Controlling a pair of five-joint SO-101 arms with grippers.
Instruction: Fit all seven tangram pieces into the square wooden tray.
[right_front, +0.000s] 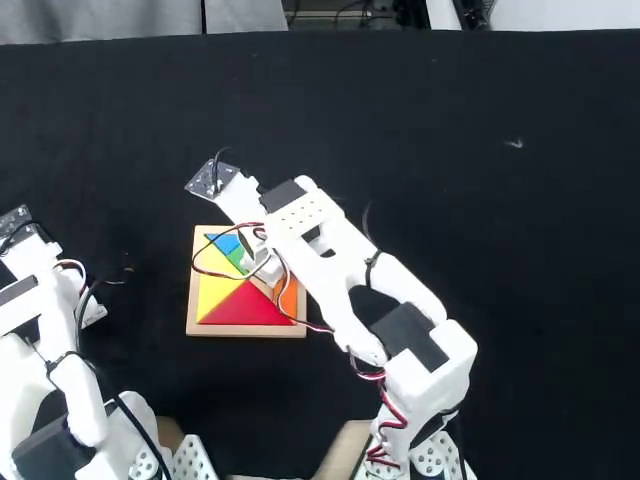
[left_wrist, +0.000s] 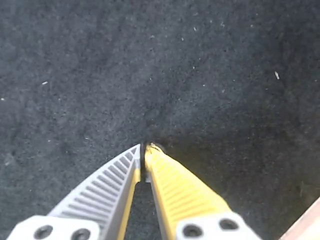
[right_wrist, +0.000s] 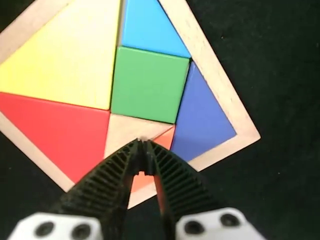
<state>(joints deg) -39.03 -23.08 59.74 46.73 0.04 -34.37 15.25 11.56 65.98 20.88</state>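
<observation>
**High view.**
- Square wooden tray (right_front: 192, 318) lies on the black table cloth (right_front: 470, 150).
- Inside the tray are a yellow triangle (right_front: 213, 293), a red triangle (right_front: 250, 309), a light blue triangle (right_front: 224, 242), a green square (right_front: 236, 259) and an orange parallelogram (right_front: 290, 298).
- The right arm (right_front: 330, 260) stretches over the tray, with its wrist above the tray's middle.
- The left arm (right_front: 45, 320) stands well apart from the tray, off its yellow-side edge.

**Left wrist view.**
- The left gripper (left_wrist: 144, 148) has its fingertips pressed together and nothing between them. It is above bare cloth.
- A sliver of pale wood (left_wrist: 305, 225) shows at the frame's corner.

**Right wrist view.**
- The right gripper (right_wrist: 143, 144) is clenched with its tips touching and grasps nothing. It is above the tray's interior.
- Its tips sit where a bare wooden gap (right_wrist: 125, 131) meets the orange parallelogram.
- The dark blue triangle (right_wrist: 202, 120) lies against the tray's rim, beside the green square.
- The yellow and red triangles share an edge.
</observation>
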